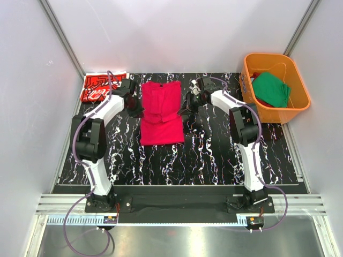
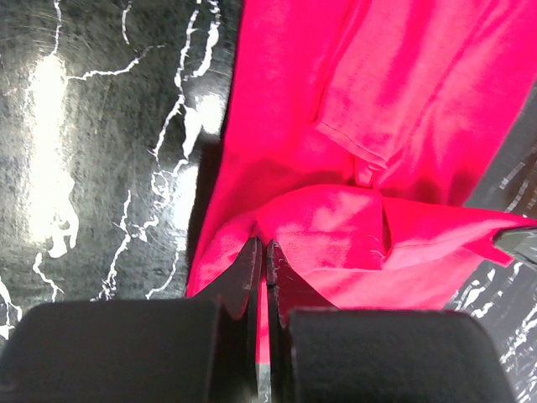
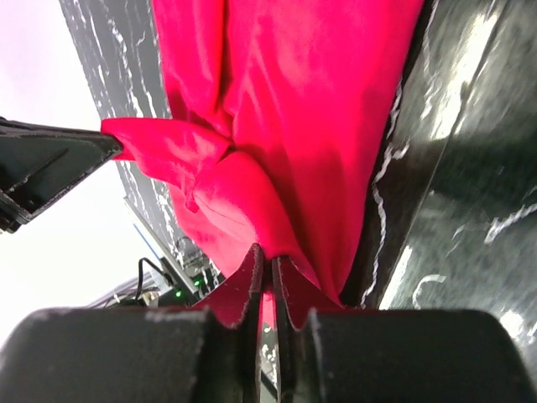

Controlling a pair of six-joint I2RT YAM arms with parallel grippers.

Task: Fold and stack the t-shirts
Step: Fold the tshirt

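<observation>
We pinch opposite side edges of the crimson shirt (image 1: 161, 115) with left hand (image 2: 262, 249) and right hand (image 3: 269, 262), likely to fold evenly.

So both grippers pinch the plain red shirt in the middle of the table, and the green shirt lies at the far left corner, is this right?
Not quite. The top view shows the green shirt in the orange tub at the far right, not the left corner. Otherwise yes: the left gripper and right gripper both pinch the plain red shirt.
</observation>
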